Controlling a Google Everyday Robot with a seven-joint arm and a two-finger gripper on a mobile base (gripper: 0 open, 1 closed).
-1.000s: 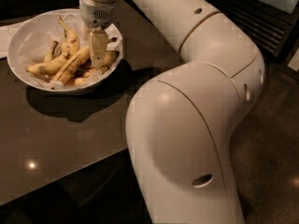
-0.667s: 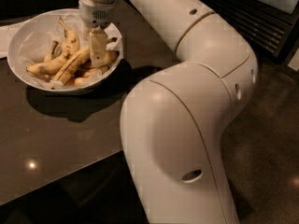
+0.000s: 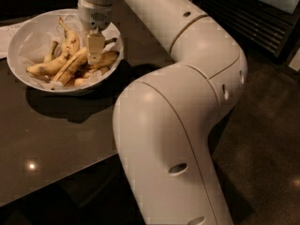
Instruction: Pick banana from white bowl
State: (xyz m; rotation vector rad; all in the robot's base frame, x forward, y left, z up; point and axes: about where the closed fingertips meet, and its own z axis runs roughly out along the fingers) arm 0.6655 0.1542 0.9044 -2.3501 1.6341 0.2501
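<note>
1. Dark, glossy tabletop point(image 3: 56, 135) fills the left half of the camera view, with a small bright glint of light point(image 3: 31, 165) on it near the front edge
2. At the upper left of that tabletop sits the white bowl point(image 3: 16, 43). The banana point(image 3: 70, 67) lies inside it, slanting from the near side of the bowl up toward its middle, yellow with brown streaks
3. The gripper point(image 3: 95, 55) hangs straight down into the bowl, and its pale tip is right at the upper end of the banana. I cannot tell whether it touches the fruit, but the gripper is half open and closing
4. A shorter spotted banana point(image 3: 44, 68) lies across the left of the bowl, its right end against the banana. An upright banana point(image 3: 70, 40) leans toward the far rim with its stem pointing up. A browner banana point(image 3: 107, 58) rests just right of the gripper, near the right rim
5. Crinkled white paper lining point(image 3: 33, 42) shows on the bowl's inner wall behind the fruit
6. A flat white sheet point(image 3: 3, 36) pokes out from behind the bowl at the left edge of the view
7. Above the gripper is a round wrist point(image 3: 95, 6). From it the cream arm point(image 3: 187, 36) runs right to an elbow, then bends down into a thick lower link point(image 3: 164, 139) that fills the foreground
8. Right of the arm lies a dim brown floor point(image 3: 269, 125), and a dark slatted panel point(image 3: 253, 20) stands at the upper right
</note>
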